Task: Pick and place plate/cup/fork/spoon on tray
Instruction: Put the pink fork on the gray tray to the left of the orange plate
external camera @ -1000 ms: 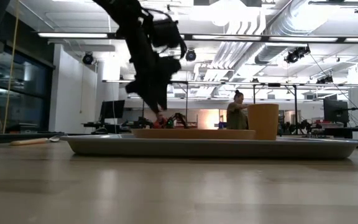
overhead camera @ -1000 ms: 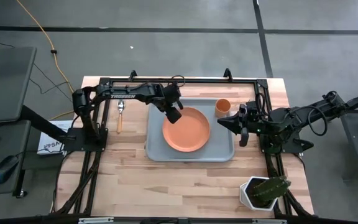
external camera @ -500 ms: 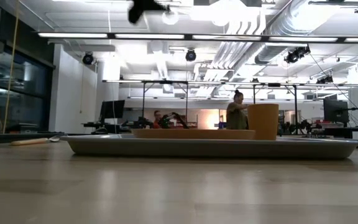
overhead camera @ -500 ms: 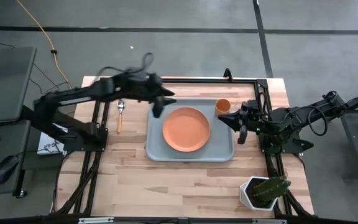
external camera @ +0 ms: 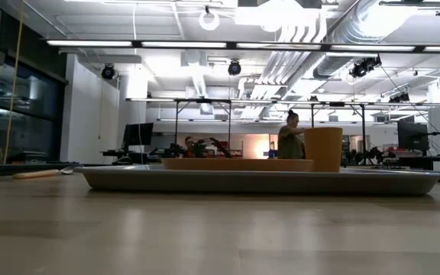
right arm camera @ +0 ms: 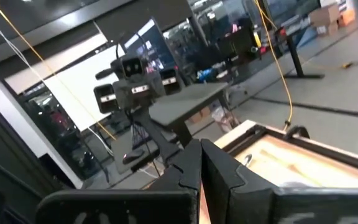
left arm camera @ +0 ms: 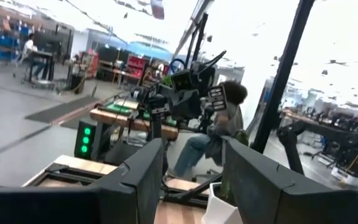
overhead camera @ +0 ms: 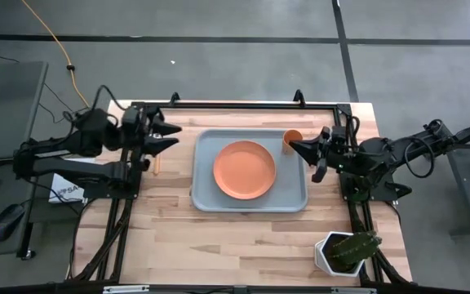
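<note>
While both arms sit clear of the tray (overhead camera: 204,199):
Done: plate (overhead camera: 244,170), cup (overhead camera: 291,140) on tray.
Left: spoon (overhead camera: 157,162) near worktop's left edge; fork unseen.
Left gripper (overhead camera: 172,135): part open, empty.
Right gripper (overhead camera: 298,149): closed, empty.

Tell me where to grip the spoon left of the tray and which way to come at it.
Grip the spoon at mid-handle, descending from above with fingers across its width: it seems to lie flat on the table, left of the tray. The left gripper, open, hovers over it, hiding most of it.

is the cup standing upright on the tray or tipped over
Upright. The cup stands with vertical sides on the tray in the low view, beside the plate.
</note>
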